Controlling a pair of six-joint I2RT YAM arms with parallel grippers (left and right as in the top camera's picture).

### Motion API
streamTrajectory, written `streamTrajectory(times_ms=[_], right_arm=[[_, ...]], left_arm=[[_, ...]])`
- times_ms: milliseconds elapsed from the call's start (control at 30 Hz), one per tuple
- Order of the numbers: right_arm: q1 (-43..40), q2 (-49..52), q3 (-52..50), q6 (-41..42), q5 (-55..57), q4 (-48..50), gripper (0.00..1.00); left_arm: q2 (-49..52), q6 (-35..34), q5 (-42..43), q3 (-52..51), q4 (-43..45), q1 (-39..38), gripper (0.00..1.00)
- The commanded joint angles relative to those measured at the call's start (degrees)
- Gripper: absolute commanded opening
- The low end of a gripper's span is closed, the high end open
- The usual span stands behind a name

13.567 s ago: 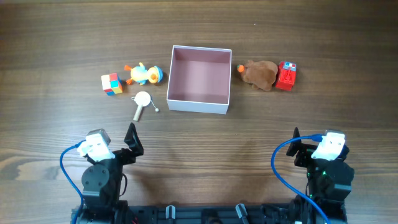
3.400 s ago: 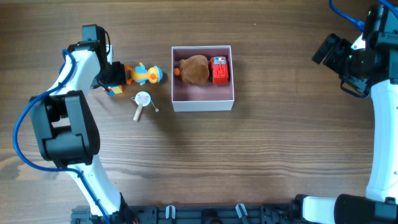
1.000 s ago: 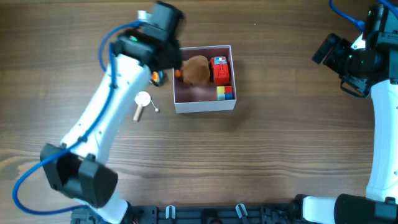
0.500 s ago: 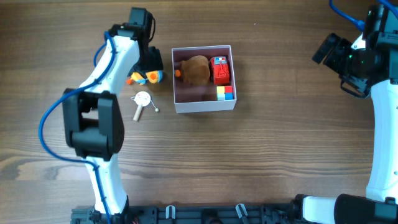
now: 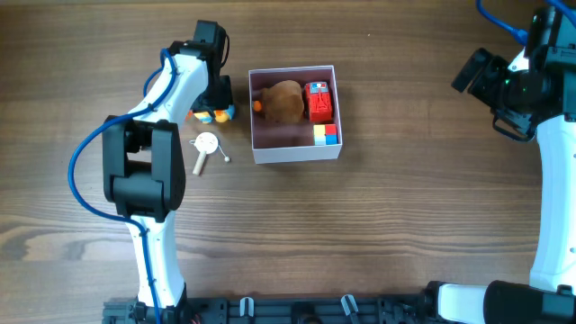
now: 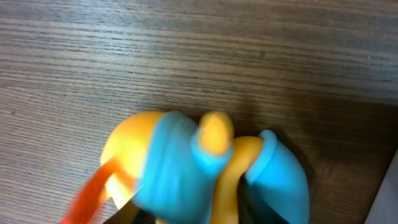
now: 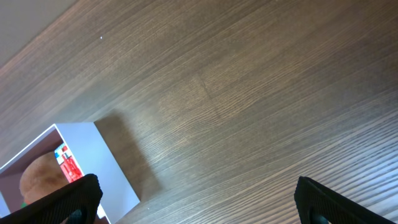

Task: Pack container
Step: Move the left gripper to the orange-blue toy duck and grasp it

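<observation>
Container (image 5: 294, 153) lies just right of the left fingers (image 5: 219, 94).

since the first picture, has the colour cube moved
Yes. The colour cube moved right: it lay left of the container, and now sits inside its near right corner.

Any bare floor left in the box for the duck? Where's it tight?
Yes: the box has bare floor at its near-left, bordered by the brown plush behind and the colored cube on the right. The back row is crowded, with the plush right beside the red toy.
</observation>
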Motion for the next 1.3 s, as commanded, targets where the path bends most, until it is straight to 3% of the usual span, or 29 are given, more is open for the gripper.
streamTrajectory(times_ms=[0,267,400,633,667,800,900,967,1067,1267], right_arm=[[0.02,-0.09,0.26,0.33,0.42,0.02,1.00],[0.02,-0.09,0.26,0.33,0.42,0.02,1.00],[0.02,-0.09,0.26,0.33,0.42,0.02,1.00],[0.02,-0.09,0.26,0.33,0.39,0.02,1.00],[0.02,-0.09,0.26,0.33,0.42,0.02,1.00],[0.02,-0.09,0.26,0.33,0.42,0.02,1.00],[0.02,-0.09,0.26,0.33,0.42,0.02,1.00],[0.02,-0.09,0.26,0.33,0.42,0.02,1.00],[0.02,-0.09,0.26,0.33,0.42,0.02,1.00],[0.02,-0.09,0.26,0.31,0.42,0.02,1.00]], left_arm=[[2.47,1.81,0.48,-0.70,-1.88,-0.07,0.20],[-2.34,1.79,0.50,-0.70,-4.39,-0.07,0.13],[-4.70,1.79,0.48,-0.70,-4.63,-0.07,0.04],[-5.44,1.79,0.48,-0.70,-4.79,-0.07,0.04],[-5.44,1.79,0.48,-0.70,-4.76,-0.07,0.07],[-5.44,1.81,0.46,-0.72,-4.57,-0.04,0.36],[-5.22,1.81,0.44,-0.72,-4.22,0.07,0.45],[-5.20,1.79,0.48,-0.72,-4.52,0.04,0.46],[-5.22,2.78,0.48,-0.72,-5.09,0.04,0.57],[-5.22,6.34,0.46,-0.72,-5.99,0.04,0.62]])
